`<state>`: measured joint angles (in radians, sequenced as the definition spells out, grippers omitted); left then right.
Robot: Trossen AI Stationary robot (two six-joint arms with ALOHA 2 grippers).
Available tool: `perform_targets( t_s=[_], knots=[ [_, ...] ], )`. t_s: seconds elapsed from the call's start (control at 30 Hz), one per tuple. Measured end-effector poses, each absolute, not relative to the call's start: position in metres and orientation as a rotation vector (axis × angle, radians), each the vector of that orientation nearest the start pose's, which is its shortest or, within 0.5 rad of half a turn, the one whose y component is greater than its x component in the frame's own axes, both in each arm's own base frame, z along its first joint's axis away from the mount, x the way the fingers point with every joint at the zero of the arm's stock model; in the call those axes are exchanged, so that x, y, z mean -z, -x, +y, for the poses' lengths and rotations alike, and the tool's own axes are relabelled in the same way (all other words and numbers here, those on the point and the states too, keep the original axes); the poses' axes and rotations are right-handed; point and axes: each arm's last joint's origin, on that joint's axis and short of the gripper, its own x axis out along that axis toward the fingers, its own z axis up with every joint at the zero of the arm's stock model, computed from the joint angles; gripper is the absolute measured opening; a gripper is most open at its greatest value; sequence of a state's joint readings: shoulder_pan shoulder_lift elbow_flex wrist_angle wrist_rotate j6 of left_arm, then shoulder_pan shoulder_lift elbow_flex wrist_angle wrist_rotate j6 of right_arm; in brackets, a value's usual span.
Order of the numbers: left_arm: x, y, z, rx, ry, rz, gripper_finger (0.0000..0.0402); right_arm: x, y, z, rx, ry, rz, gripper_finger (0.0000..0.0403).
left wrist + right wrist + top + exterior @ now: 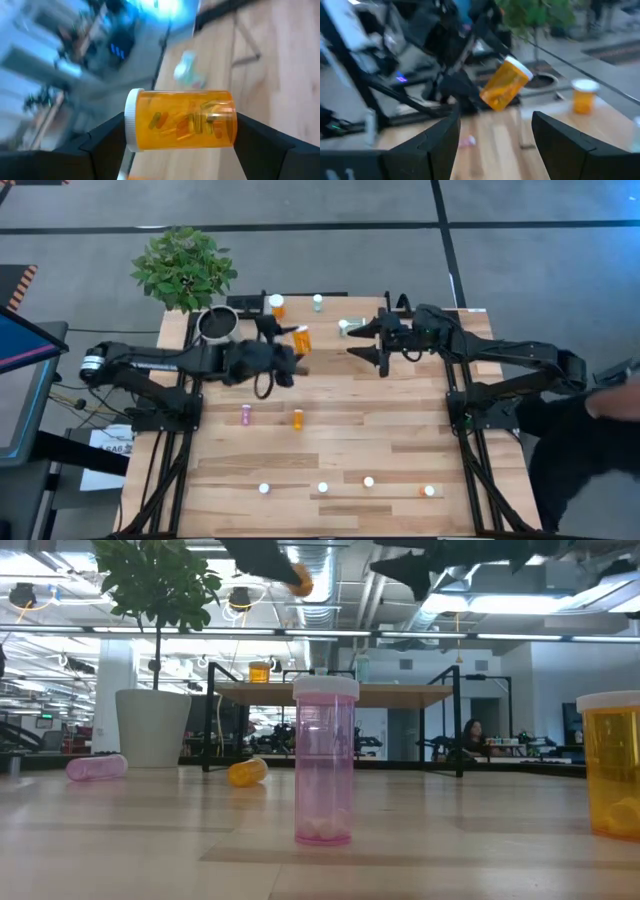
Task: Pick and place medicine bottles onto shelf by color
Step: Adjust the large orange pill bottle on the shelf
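My left gripper (pixel 298 345) is shut on an orange medicine bottle (pixel 180 120) with a white cap, held high over the table's far middle. My right gripper (pixel 352 342) hovers open just to its right, fingers (pixel 440 135) pointing at that bottle (pixel 506 83), touching nothing. The shelf (pixel 400 694) stands at the far edge. On it an orange bottle (pixel 277 304) and a pale bottle (pixel 318 302) stand upright, and another pale one (pixel 345 326) lies on its side. A pink bottle (pixel 246 414) and an orange one (pixel 297 418) lie on the tabletop. My left gripper pinches the orange bottle end to end between its two fingers: one finger is on the white cap (pixel 133 120), the other on the bottle's base (pixel 233 125). The fingers come nearly level from the table's left. The bottle lies sideways across them, lifted clear of table and shelf.
Several small bottles stand in a row near the front edge, among them a pink one (pixel 325 762) and an orange one (pixel 612 765). A potted plant (pixel 183 268) in a white pot (pixel 217 323) stands at the far left corner. A person (pixel 600 420) is beside the table's right side.
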<state>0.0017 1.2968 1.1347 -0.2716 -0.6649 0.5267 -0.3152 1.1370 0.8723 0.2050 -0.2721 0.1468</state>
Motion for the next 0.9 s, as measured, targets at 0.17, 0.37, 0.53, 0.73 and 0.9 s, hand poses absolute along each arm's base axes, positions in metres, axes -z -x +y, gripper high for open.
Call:
perform_targets(
  t_s=[0.17,0.37,0.53,0.73,0.9],
  knots=[
    [-0.321,-0.285,-0.007,-0.483,-0.756,0.384,0.0291,-0.316,-0.256,-0.074,0.020,-0.213,-0.009,0.0270],
    [-0.315,-0.296,-0.019,-0.460,-0.841,0.333,0.0291,-0.297,-0.277,-0.077,0.014,-0.304,0.025,0.0270],
    [-0.309,-0.303,-0.020,-0.456,-0.888,0.345,0.0291,-0.290,-0.285,-0.079,-0.004,-0.342,0.022,0.0270],
    [-0.301,-0.311,-0.021,-0.444,-0.924,0.362,0.0291,-0.291,-0.286,-0.081,-0.122,-0.386,0.009,0.0270],
    [-0.302,-0.311,-0.020,-0.439,-0.918,0.347,0.0291,-0.291,-0.286,-0.080,-0.161,-0.400,0.016,0.0270]
  ],
)
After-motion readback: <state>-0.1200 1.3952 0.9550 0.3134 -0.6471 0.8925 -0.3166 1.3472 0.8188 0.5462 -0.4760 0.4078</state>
